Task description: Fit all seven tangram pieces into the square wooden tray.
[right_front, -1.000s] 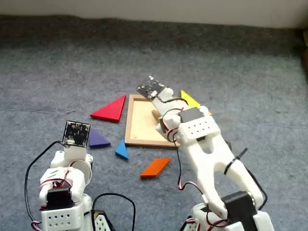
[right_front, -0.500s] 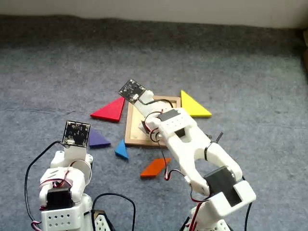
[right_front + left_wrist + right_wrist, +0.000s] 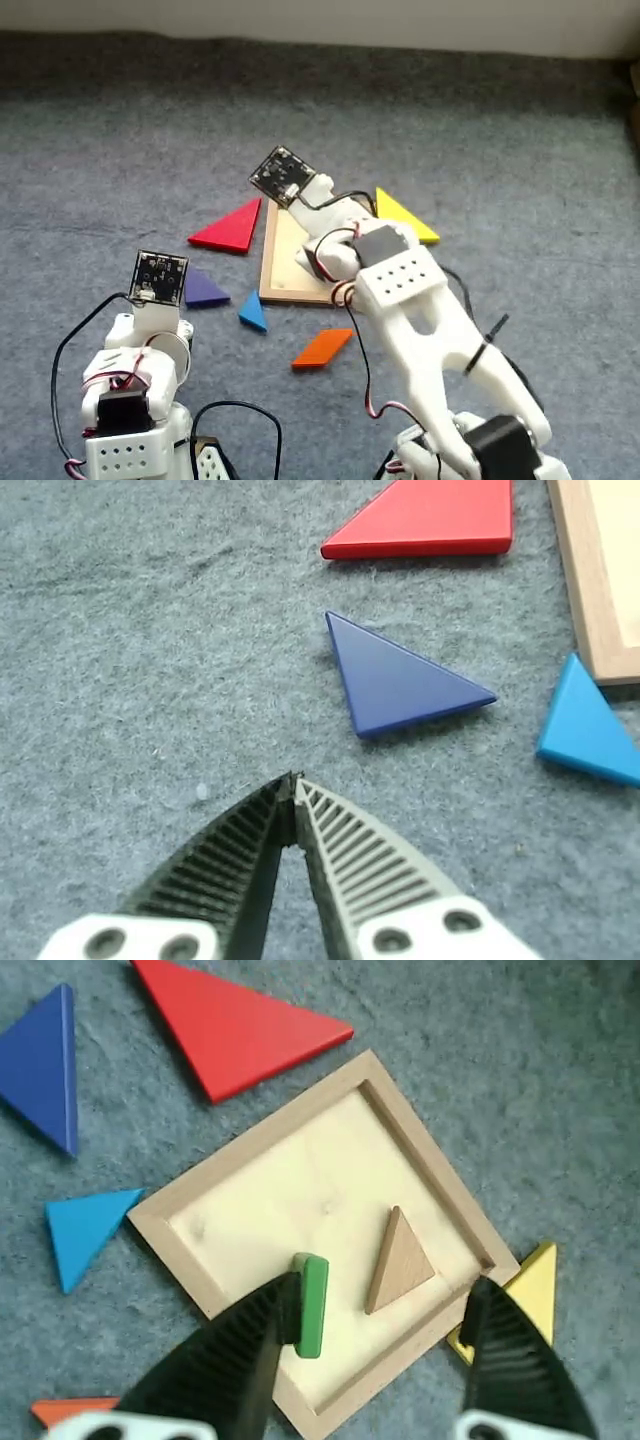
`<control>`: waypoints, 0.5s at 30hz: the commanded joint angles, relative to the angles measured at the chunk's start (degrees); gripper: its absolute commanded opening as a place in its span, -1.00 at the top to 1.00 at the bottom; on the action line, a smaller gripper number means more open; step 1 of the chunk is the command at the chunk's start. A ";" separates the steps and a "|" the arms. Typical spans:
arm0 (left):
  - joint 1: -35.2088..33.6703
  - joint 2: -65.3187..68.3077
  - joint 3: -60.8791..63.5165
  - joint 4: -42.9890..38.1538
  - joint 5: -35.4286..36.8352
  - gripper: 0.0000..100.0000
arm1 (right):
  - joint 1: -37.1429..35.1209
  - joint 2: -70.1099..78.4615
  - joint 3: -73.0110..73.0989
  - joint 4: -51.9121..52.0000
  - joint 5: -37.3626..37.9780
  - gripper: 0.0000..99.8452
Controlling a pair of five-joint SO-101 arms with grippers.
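Touching right claw [image 3: 385,1295]: green piece [image 3: 312,1306] in tray [image 3: 290,1180].

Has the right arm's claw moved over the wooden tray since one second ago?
Yes. In the high view the right claw has moved up, towards the far rim of the tray.

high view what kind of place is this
Likely an indoor robot workbench: a grey carpet-like surface, a pale wall behind it, and a wooden tray with a red triangle beside it.
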 commanded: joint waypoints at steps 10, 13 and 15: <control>-0.40 -0.40 -0.57 -1.14 -0.53 0.98 | 6.29 0.84 2.33 -6.11 -0.09 0.85; -0.40 -0.40 -0.57 -1.14 -0.53 0.98 | 5.76 7.25 2.77 -6.81 -0.09 0.85; -0.40 -0.40 -0.57 -1.14 -0.53 0.98 | 4.97 10.59 2.68 -6.81 -0.09 0.85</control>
